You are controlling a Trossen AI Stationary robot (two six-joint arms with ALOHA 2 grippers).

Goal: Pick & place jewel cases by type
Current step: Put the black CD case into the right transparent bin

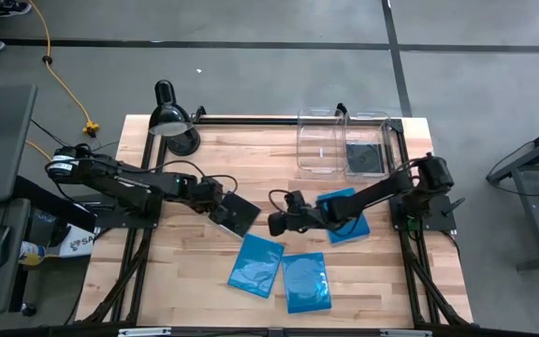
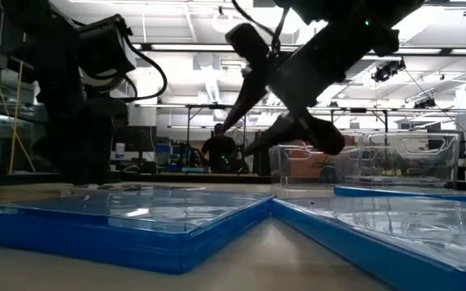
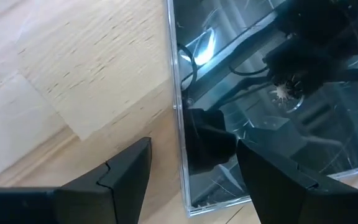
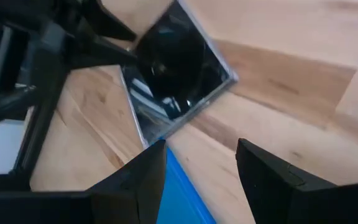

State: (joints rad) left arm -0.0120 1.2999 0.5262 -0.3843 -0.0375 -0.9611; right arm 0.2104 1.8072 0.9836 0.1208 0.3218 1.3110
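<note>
The left gripper [image 1: 221, 212] is positioned over the middle of the wooden table [image 1: 185, 281], at the near-left edge of a glossy black square jewel case [image 1: 239, 213] lying flat on the wood. Its jaws are spread, one finger on the bare wood and the other over the case [image 3: 272, 93]; neither is pinching it.

The right gripper [image 1: 274, 225] hangs just to the right of the same black case, its jaws spread and holding nothing.

Three bright blue rectangular jewel cases rest on the table. One [image 1: 344, 215] lies under the right arm, toward the right edge. Two [image 1: 255, 265] [image 1: 306, 282] lie side by side near the front edge.

Two clear plastic bins [image 1: 322, 142] stand at the back right corner. The right-hand bin [image 1: 368, 150] contains a black case.

A black desk lamp [image 1: 171, 120] stands at the back left corner.
</note>
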